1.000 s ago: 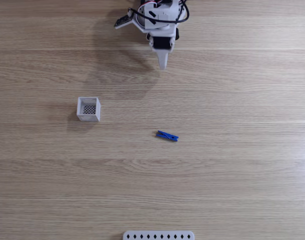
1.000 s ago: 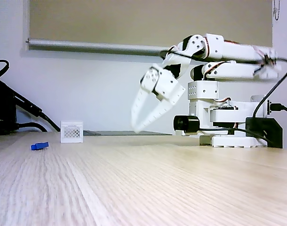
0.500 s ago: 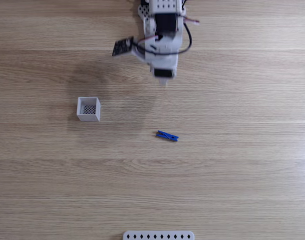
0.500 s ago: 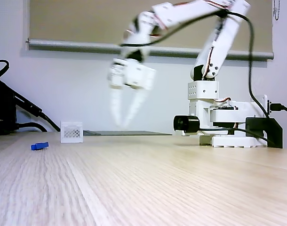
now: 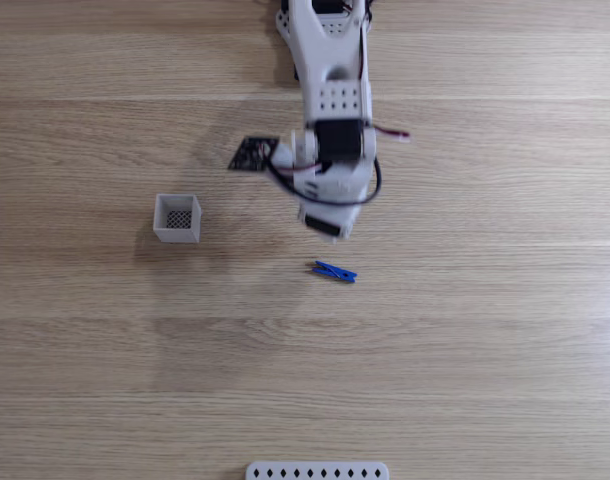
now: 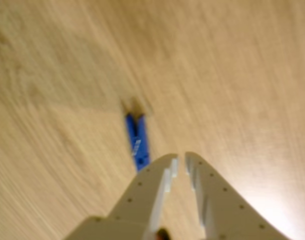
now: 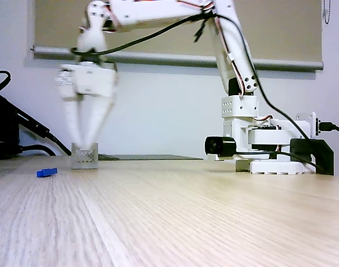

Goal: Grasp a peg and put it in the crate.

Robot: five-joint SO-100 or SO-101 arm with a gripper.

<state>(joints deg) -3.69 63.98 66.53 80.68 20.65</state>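
Observation:
The blue peg (image 5: 334, 271) lies flat on the wooden table, seen from above in a fixed view. My gripper (image 5: 325, 226) hangs just above and slightly behind it, pointing down. In the wrist view the peg (image 6: 137, 142) sits just left of my gripper (image 6: 181, 159), whose white fingers are almost together with nothing between them. The white crate (image 5: 177, 218) with its dark mesh bottom stands well to the left of the peg. From the low side the gripper (image 7: 83, 143) is blurred, raised in front of the crate (image 7: 85, 156), and the peg (image 7: 46, 172) lies further left.
A flat white strip with diamond holes (image 5: 317, 470) lies at the table's near edge. The arm's base (image 7: 253, 142) and a black block (image 7: 312, 156) stand at the right, and black cables (image 7: 8, 130) at the left, in the low fixed view.
The arm has unfolded from near its base and swung the gripper out over the table, to a spot just above the peg. Peg and crate have not moved.

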